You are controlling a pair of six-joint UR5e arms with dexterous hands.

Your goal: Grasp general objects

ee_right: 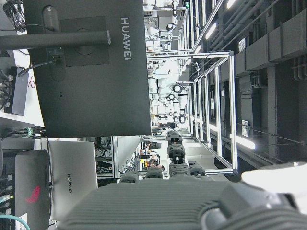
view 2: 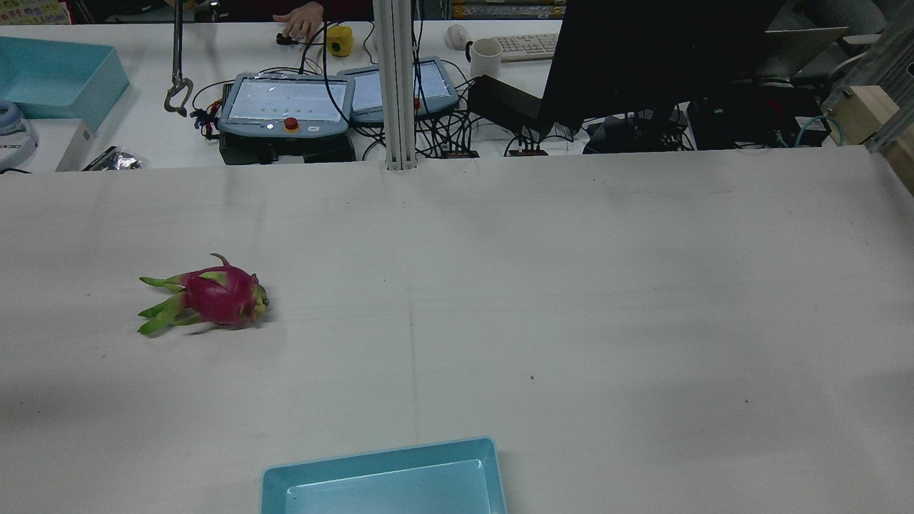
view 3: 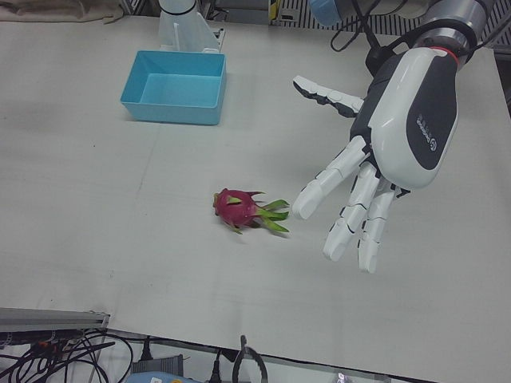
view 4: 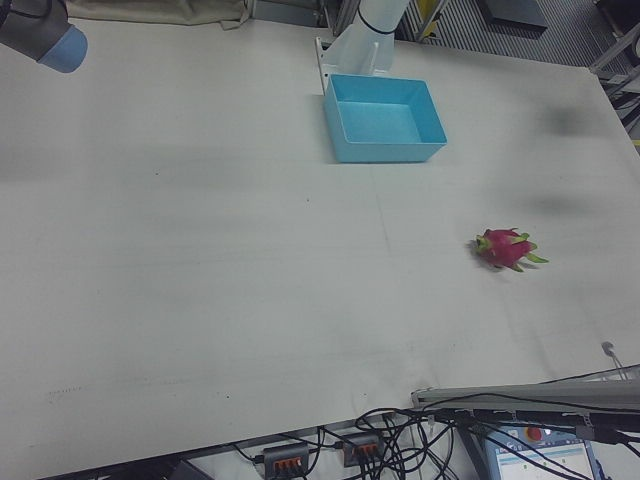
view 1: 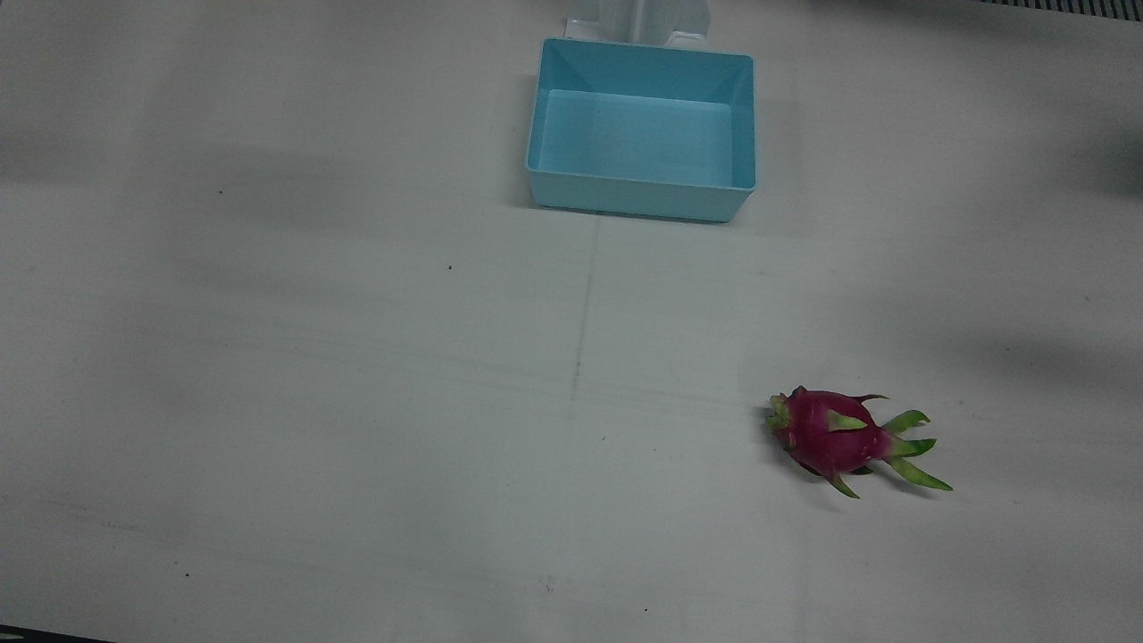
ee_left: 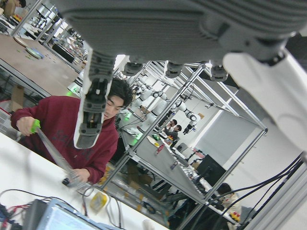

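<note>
A magenta dragon fruit with green leafy scales lies on its side on the white table, on my left arm's half. My left hand hovers above the table to the fruit's right in the left-front view, open, fingers spread and pointing out nearly level, holding nothing. Its own camera shows a finger hanging in the air. The right hand shows only in its own view, raised and open, holding nothing. A light blue bin stands empty near the pedestals.
Beyond the table's far edge are two teach pendants, a mug, cables and a black monitor. A person in a dark red top stands there holding a stick. The right arm's elbow is up at the corner.
</note>
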